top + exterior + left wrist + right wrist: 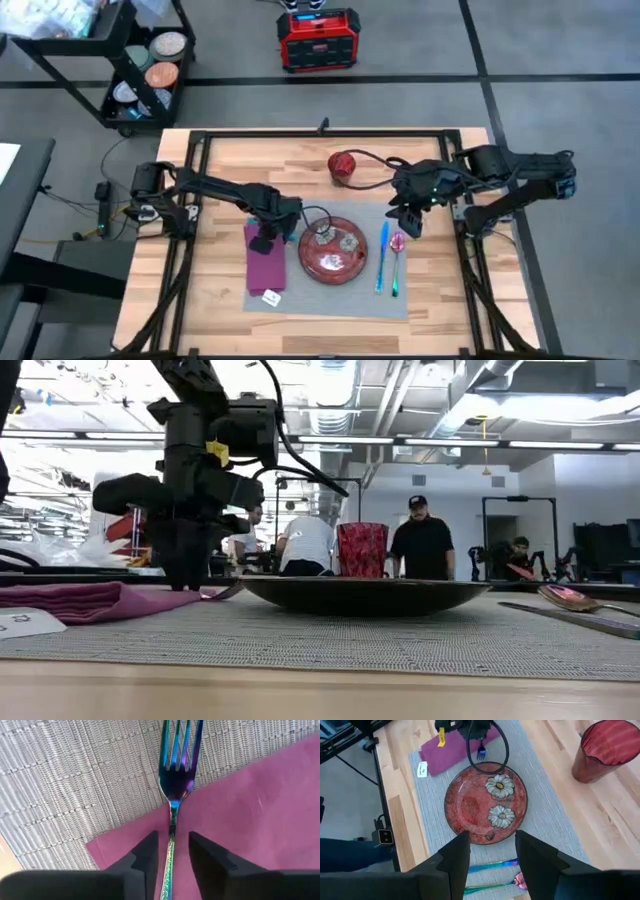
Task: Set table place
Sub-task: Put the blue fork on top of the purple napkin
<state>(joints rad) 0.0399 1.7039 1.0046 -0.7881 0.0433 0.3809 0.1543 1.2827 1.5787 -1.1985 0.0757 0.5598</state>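
Fork between my left gripper jaws (slightly apart, beside the handle), tines past the napkin edge over the placemat, right gripper partly open, empty, right of the plate.

The left gripper stands on the magenta napkin, just left of the dark plate, on the grey placemat.

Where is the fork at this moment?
The fork lies on the napkin's far end, left of the plate, between the left claw's fingers.
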